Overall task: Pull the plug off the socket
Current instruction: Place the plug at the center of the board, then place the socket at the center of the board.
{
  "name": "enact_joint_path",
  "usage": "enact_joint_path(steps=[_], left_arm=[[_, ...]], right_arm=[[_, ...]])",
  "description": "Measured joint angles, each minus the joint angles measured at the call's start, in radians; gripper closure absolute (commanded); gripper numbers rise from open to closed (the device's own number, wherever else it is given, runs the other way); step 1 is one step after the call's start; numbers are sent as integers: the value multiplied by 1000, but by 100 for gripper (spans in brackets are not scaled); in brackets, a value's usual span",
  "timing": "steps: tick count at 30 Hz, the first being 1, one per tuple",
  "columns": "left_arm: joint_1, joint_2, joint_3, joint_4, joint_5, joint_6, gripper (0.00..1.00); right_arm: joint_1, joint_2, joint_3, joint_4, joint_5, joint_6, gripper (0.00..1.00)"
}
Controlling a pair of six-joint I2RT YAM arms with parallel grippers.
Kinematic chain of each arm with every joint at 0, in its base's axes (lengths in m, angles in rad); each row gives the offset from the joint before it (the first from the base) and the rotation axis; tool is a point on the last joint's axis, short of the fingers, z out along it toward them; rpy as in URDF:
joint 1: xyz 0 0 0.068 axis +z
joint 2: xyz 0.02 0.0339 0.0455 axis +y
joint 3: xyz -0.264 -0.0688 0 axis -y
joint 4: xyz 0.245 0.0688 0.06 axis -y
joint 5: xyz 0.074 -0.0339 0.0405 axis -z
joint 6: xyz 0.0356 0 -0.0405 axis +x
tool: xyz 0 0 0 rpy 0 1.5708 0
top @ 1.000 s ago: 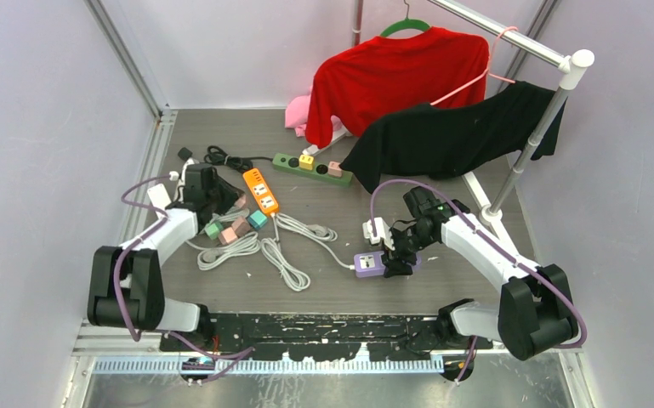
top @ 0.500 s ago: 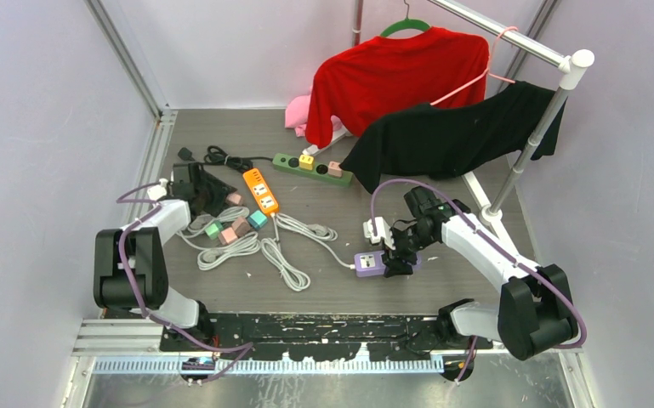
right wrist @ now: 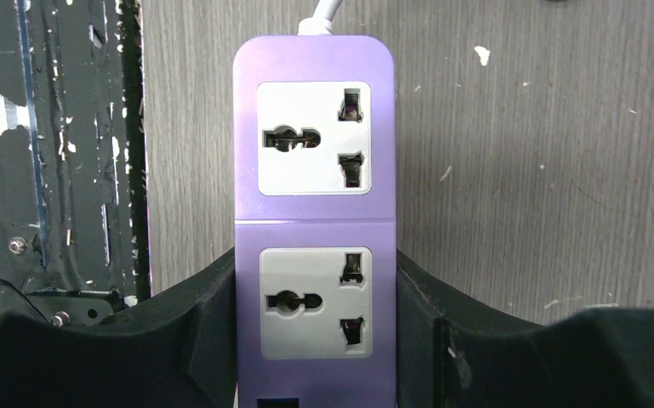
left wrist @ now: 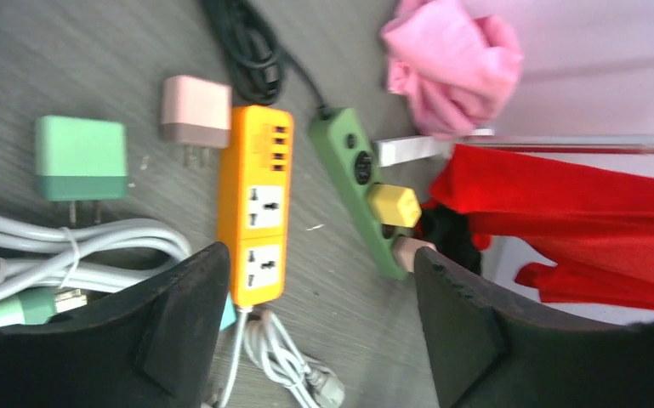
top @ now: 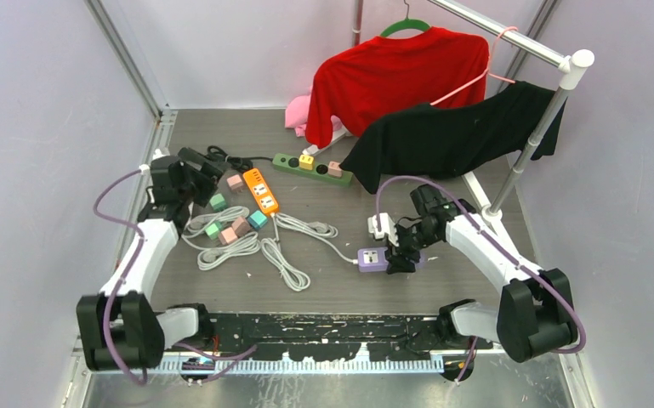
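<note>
Right tool point(right wrist: 316, 274): clamped across the purple socket strip point(right wrist: 315, 223), flat on the tabletop point(right wrist: 519, 170).
Left tool point(left wrist: 319, 263): spread wide, holding nothing.
Yellow plug point(left wrist: 394, 205): seated in the green strip point(left wrist: 346, 157), far side.

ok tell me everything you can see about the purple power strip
The purple power strip is a lilac plastic bar with rounded corners and two white universal socket faces, both with nothing plugged in. A white cord leaves one end. It lies flat, face up, on the grey wood-grain table, in front of the right arm. The right gripper is closed against both long sides at the socket farther from the cord.
</note>
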Motion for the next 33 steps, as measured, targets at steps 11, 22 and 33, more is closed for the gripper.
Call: enact_joint_path(steps=[11, 22, 33], left_arm=[[0, -208, 100, 90, 245, 179, 0], [-238, -272, 118, -64, 323, 658, 0], [-276, -592, -91, -146, 185, 890, 0]], right_arm=[[-161, -94, 16, 73, 17, 151, 99], [-372, -128, 16, 243, 183, 377, 99], [-552, -110, 16, 369, 401, 541, 97]])
